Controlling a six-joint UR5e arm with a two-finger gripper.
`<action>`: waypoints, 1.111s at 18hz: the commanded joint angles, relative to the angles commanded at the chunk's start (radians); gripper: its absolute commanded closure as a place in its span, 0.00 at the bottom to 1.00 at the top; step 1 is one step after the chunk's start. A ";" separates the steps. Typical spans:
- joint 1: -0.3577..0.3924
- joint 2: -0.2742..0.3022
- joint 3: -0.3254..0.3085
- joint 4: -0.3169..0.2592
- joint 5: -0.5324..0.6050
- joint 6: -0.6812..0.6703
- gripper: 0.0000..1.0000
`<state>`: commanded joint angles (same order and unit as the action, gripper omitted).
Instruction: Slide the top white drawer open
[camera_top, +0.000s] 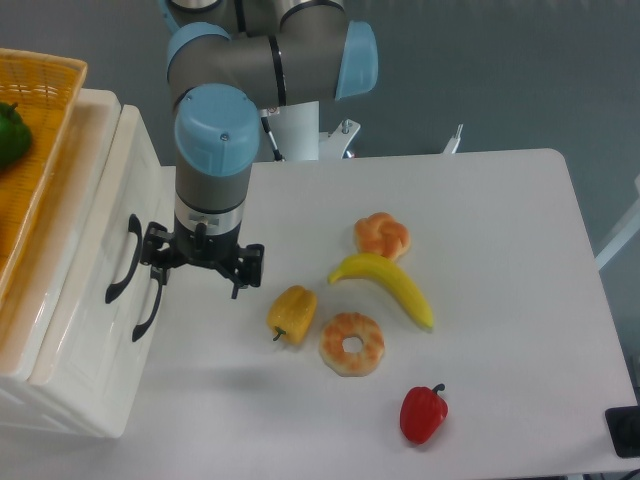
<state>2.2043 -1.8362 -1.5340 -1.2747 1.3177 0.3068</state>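
Grey wall (520, 70) and a white worktop (500, 250) frame the scene, with a cream-white cabinet (95, 130) standing at the worktop's left edge and an orange wicker basket (35, 130) holding a green pepper (10, 135) on its top. Facing right across the worktop, the top white drawer (95, 250) sits shut, its curved black handle (125, 258) showing above and left of the lower white drawer (105, 350) and that drawer's own handle (150, 300). Hanging from the arm, the hand (198, 268) hovers just beside the drawer fronts with its jaws spread apart and nothing between them; its left finger (155, 262) overlaps the area between the two handles, though whether it touches either cannot be told. To the hand's right lie a yellow pepper (291, 312), a glazed doughnut (352, 343), a banana (388, 285), a twisted bun (382, 235) and a red pepper (423, 413). Bare worktop stretches toward the right edge and the near edge.
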 joint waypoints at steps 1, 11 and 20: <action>-0.002 0.002 -0.002 -0.006 0.000 -0.002 0.00; 0.011 0.003 0.000 -0.078 -0.049 -0.028 0.00; 0.011 0.005 0.000 -0.100 -0.051 -0.028 0.00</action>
<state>2.2151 -1.8316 -1.5340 -1.3744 1.2671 0.2792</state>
